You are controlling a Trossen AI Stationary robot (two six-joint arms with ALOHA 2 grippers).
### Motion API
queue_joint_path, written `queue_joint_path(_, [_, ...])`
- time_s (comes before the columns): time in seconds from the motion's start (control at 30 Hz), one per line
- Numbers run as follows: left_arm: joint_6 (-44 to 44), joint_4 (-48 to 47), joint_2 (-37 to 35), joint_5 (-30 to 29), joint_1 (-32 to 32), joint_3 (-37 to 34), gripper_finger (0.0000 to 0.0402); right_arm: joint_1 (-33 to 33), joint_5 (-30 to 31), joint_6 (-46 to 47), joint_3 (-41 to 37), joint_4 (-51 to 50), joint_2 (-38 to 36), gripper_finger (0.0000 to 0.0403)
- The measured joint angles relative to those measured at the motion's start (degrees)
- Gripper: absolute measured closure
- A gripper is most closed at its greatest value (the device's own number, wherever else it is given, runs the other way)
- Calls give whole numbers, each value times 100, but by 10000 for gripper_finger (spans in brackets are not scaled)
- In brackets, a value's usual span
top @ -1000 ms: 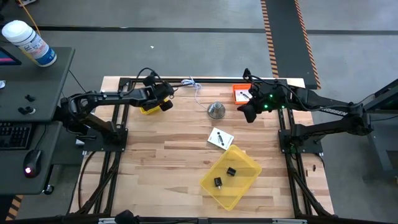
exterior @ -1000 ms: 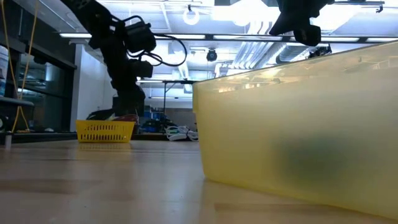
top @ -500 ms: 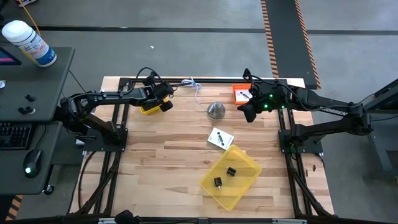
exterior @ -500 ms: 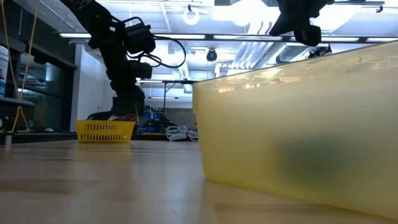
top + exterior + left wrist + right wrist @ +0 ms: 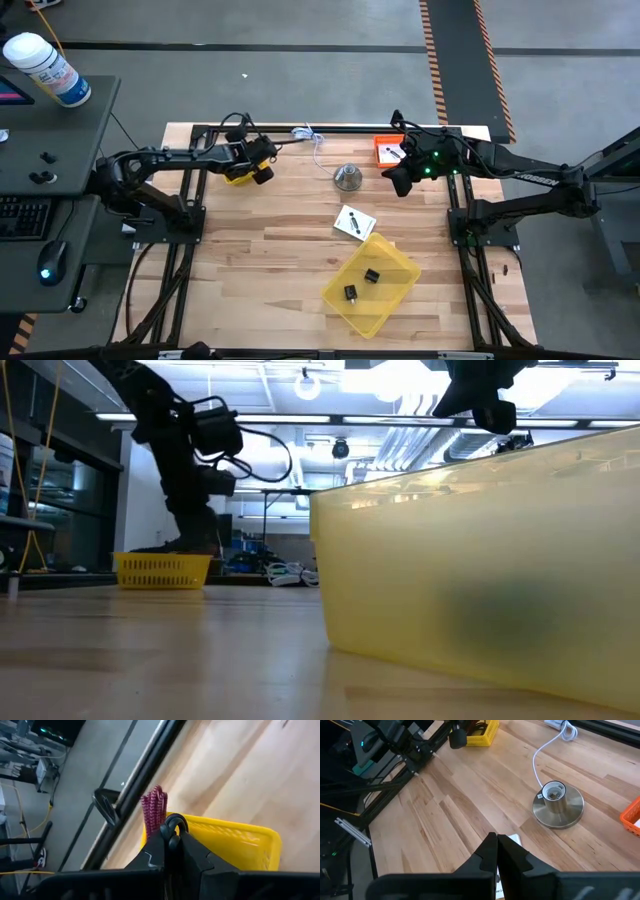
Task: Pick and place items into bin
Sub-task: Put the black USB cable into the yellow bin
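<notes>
- Two black cubes (image 5: 360, 283) already lie inside the yellow bin (image 5: 395, 268), near the worktop's front edge.
- A white card (image 5: 354, 222) lies flat just beside the bin, toward the worktop's middle.
- The left tool (image 5: 258, 164) hangs over a small yellow basket (image 5: 238, 177) by the back edge, clenched on a black cable coil (image 5: 173, 825); a maroon cord bundle lies just beyond it.
- The right tool (image 5: 398, 180) hovers near the orange tray (image 5: 386, 150), fingers pressed together on nothing.
- A metal dome (image 5: 348, 177) sits between the arms.

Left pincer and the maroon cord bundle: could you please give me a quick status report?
Left pincer shut on black cable coil, over yellow basket. Maroon cord bundle beside it. Right pincer shut, empty, waiting above table. Nothing in the way.
</notes>
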Motion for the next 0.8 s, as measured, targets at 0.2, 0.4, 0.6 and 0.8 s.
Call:
queue_joint_path(0.2, [-228, 34, -6, 122, -6, -155, 374, 0, -2, 0, 0, 0, 0, 403])
queue_joint_path(0.4, [-369, 219, -6, 126, -2, -155, 327, 0, -2, 0, 0, 0, 0, 403])
queue_joint_path(0.6, [-382, 259, -6, 100, -2, -155, 290, 0, -4, 42, 0, 0, 0, 403])
queue_joint_path(0.8, [-382, 327, -6, 82, -2, -153, 260, -1, -4, 44, 0, 1, 0, 403])
